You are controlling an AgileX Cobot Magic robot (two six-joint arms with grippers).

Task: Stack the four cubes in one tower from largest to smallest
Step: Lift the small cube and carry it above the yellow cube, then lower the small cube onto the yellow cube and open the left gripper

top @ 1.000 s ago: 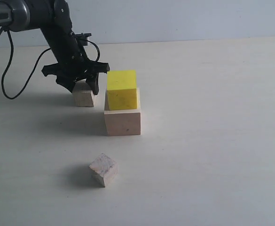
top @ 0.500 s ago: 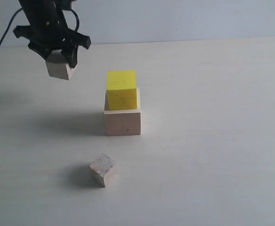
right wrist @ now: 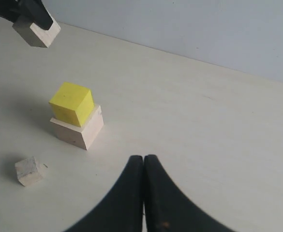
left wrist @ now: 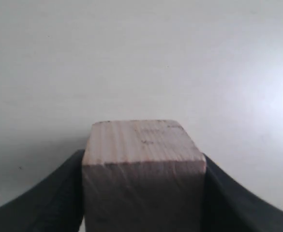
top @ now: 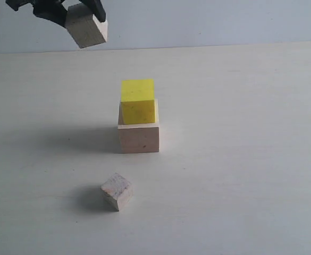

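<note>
One small pale wooden cube [top: 86, 31] hangs high above the bench [top: 240, 159], pinched on two opposite faces by the jaws of the left gripper [top: 82, 17] (it looks a little tilted in the exterior view). We think it is held so high in order to pass above the bright yellow medium cube [top: 138, 101], which sits on the large pale wooden cube [top: 139, 138], slightly off its middle. The held cube is well apart from them, to the left. The second small wooden cube [top: 117, 191] lies alone on the bench, in front of the pair. The right gripper [right wrist: 144, 166] is aside with its jaws pressed together on nothing, probably to leave the way free.
</note>
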